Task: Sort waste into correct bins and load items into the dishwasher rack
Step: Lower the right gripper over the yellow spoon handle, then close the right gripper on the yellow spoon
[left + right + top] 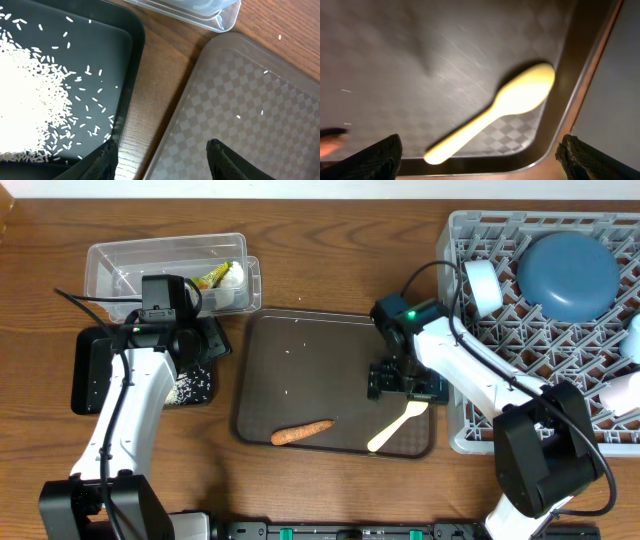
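The grey dishwasher rack [458, 330] at the right holds the dark-blue plate [568, 272], the white cup [483, 285] and two light bowls [630, 340] at the frame edge. The cream spoon [398, 425] and the orange carrot [302, 432] lie on the brown serving tray [300, 370]. My right gripper [395, 380] is open just above the spoon [500, 112], empty. The clear tub [130, 265] holds tissue and a yellow-green wrapper [222, 277]. The black tray [88, 370] holds rice [25, 100]. My left gripper [162, 160] is open and empty over the gap between the black tray and the brown tray.
A few loose rice grains [239, 117] lie on the brown tray [240, 100]. The tub's corner [220, 15] shows at the top of the left wrist view. The carrot's tip [330, 135] shows at the left edge of the right wrist view. The rack stands beside the brown tray's right edge.
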Robot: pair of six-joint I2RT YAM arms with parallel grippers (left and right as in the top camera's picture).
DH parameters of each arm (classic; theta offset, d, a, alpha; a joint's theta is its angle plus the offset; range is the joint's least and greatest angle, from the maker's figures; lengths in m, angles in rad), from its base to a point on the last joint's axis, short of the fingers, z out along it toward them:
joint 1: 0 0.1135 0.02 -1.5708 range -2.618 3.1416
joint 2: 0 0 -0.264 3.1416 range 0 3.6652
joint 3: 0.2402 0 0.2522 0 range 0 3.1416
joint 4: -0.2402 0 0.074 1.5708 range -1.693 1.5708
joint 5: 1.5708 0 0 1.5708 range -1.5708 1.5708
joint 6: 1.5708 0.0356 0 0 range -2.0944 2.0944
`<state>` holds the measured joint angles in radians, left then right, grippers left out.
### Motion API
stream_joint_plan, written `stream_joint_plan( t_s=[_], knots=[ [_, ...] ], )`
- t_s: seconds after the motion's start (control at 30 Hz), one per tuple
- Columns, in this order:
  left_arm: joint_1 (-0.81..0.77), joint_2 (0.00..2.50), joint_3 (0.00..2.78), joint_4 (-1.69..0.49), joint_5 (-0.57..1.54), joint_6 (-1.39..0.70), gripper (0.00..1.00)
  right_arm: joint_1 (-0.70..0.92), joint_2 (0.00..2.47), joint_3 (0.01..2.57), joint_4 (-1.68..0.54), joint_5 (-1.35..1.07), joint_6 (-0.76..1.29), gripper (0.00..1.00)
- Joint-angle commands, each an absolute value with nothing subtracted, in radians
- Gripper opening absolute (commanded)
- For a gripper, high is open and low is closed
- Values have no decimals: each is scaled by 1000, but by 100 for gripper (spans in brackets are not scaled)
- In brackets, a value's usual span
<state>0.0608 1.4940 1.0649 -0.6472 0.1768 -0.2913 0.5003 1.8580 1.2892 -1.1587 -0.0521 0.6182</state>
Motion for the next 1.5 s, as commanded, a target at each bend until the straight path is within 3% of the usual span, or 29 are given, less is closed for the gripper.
stream_joint_plan(
  t_s=[0.0,0.6,0.83,1.17,1.3,1.47],
  knots=[
    [60,1496,1076,-647,170,-289,60,515,1854,1248,-1143,-41,657,98],
    [60,1496,1076,-647,170,-289,59,530,1854,1029,-795,5,657,92],
    [60,1496,1076,-647,170,-289,60,530,1854,1011,-736,88,657,75],
    [60,1496,1076,-647,170,-289,59,530,1854,1012,-717,152,631,34],
    [60,1496,1076,-647,170,-289,59,530,1854,1012,-712,134,630,27],
    [60,1496,1076,-647,170,-289,59,530,1854,1011,-673,35,551,25]
  ],
)
